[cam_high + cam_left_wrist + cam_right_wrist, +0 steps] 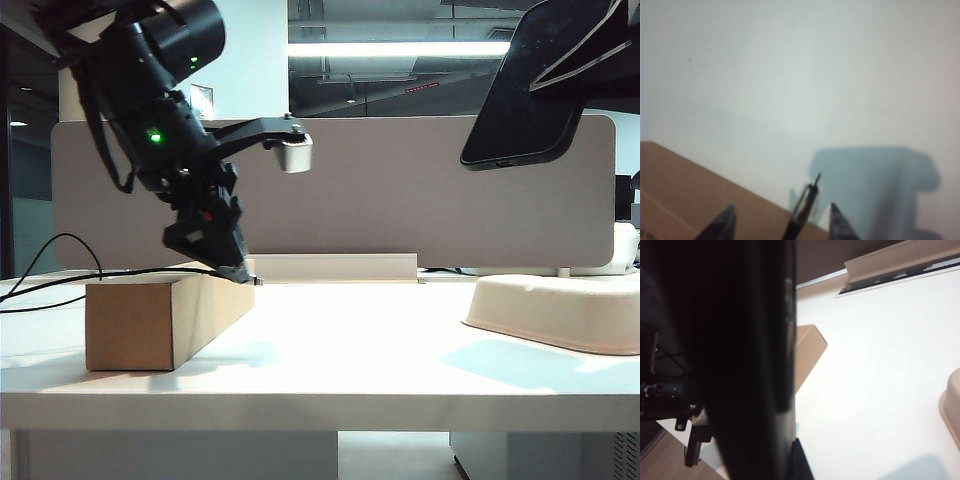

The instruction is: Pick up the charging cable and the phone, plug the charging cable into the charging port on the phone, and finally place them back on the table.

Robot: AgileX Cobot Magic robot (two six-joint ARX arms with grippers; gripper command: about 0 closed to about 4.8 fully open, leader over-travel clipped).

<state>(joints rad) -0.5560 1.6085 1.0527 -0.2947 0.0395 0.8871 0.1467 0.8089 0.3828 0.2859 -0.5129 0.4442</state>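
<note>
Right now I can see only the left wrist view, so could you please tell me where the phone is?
Observer: The phone is held high above the table by the right gripper, which is shut on it, on the side where the cream tray sits.
Operator: Thank you. Where does the charging cable go behind my fingers?
Observer: The charging cable runs along the top of the cardboard box and trails off past its left end.
Operator: And where on that box is my gripper?
Observer: The left gripper is low at the box's right-hand top corner, with its jaws open around the plug.
</note>
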